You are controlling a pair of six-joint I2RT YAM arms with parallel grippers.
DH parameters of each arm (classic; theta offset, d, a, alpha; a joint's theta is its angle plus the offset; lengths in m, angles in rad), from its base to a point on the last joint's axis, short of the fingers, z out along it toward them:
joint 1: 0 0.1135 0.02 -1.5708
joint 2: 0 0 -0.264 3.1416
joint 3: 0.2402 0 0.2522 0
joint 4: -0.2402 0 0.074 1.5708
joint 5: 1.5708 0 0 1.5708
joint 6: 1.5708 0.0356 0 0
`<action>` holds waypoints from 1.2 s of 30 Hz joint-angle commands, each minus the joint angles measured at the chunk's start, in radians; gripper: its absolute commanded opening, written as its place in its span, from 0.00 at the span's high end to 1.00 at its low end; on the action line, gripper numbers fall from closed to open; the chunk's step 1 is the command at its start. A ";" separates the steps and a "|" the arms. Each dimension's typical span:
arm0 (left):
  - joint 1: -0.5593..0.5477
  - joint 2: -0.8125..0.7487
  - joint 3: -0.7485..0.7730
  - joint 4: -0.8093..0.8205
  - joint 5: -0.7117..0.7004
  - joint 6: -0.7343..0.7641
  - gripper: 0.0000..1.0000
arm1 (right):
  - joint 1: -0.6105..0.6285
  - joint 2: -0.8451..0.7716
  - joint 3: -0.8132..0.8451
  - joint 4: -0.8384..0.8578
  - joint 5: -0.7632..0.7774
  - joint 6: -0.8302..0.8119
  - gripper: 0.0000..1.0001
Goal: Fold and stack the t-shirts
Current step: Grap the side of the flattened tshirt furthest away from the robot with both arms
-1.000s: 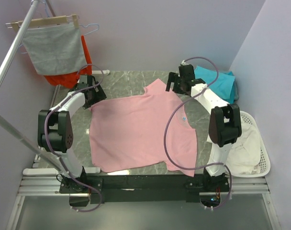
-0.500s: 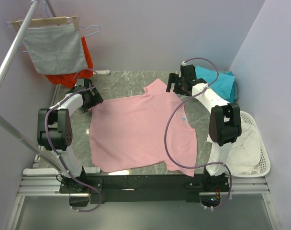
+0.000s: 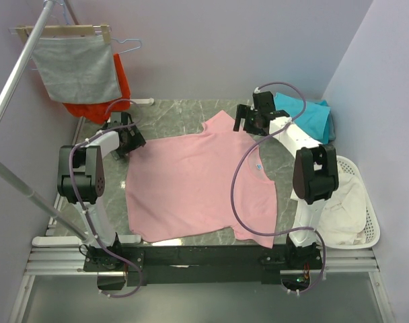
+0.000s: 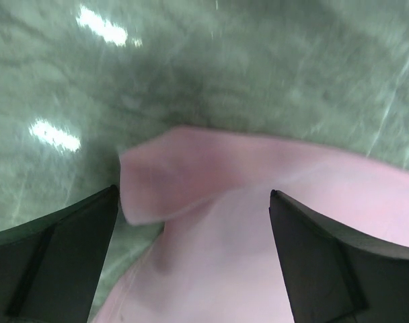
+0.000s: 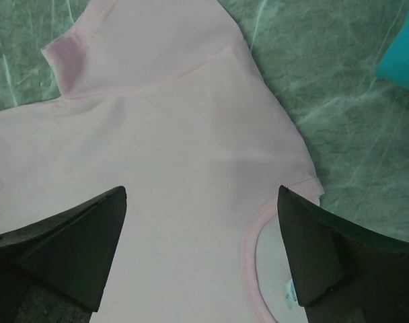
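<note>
Where it lies spread flat on the table (image 3: 184, 111), pink tee (image 3: 198, 182) ×1: L gripper (image 4: 193, 202) over one hem corner, R gripper (image 5: 201, 195) by the collar, both jaws wide apart, nothing held. Teal tee (image 3: 311, 114) heap at far-right corner, qty unclear. Blue mark (image 3: 258, 166) ×1 near collar; neck label (image 5: 289, 293) ×1, both illegible.

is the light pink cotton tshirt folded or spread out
Spread out: the light pink cotton t-shirt lies flat across the grey-green marble table, sleeves out.
</note>
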 commanded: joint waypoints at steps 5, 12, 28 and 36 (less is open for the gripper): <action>0.013 0.096 0.159 0.100 -0.075 0.030 0.01 | -0.008 0.024 0.046 -0.019 -0.002 -0.034 0.01; 0.013 0.137 0.265 0.122 0.000 0.033 0.01 | -0.011 0.038 0.053 -0.025 0.002 -0.038 0.01; 0.042 0.002 0.208 0.038 0.078 0.002 0.01 | -0.013 0.050 0.050 -0.027 -0.018 -0.043 0.02; 0.043 -0.051 0.070 0.076 0.067 -0.010 0.01 | -0.011 0.051 0.050 -0.028 -0.038 -0.046 0.05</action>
